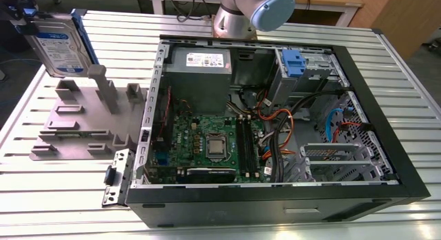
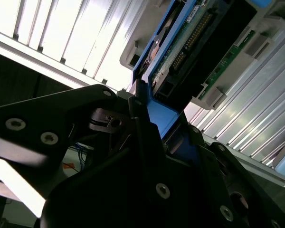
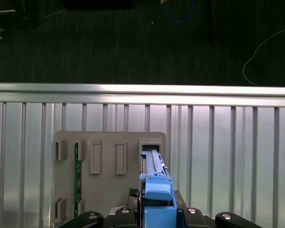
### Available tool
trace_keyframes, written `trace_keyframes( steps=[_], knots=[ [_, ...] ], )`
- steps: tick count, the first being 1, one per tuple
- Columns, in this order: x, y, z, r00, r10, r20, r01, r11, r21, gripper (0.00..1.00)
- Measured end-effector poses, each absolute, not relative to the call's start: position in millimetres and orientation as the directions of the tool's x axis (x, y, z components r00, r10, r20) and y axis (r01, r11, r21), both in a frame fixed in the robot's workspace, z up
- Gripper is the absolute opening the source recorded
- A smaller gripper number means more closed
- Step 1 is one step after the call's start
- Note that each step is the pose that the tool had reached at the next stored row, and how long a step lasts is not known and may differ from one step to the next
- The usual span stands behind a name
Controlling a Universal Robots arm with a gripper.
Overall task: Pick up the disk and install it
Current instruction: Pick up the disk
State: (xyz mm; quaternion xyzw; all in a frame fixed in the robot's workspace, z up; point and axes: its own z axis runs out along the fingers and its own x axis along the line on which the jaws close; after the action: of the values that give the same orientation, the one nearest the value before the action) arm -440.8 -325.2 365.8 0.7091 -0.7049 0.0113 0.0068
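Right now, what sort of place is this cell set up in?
Likely a lab or workshop bench for PC assembly: a ribbed aluminium table, an open desktop case with its motherboard exposed, and a grey parts fixture beside it, the disk just above.

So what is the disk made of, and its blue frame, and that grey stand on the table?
The disk looks like metal: its silver-grey body has a dull sheen. Its blue frame looks like plastic: bright, smooth, even colour. The grey stand is probably matte plastic, flat grey with no shine, though painted metal can't be ruled out.
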Motion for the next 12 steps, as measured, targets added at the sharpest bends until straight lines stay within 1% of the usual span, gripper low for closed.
trace_keyframes(
  steps=[12],
  knots=[
    [-440.8,-325.2,369.7,0.006,-1.000,0.026,-1.000,-0.006,-0.006,0.36]
  ],
)
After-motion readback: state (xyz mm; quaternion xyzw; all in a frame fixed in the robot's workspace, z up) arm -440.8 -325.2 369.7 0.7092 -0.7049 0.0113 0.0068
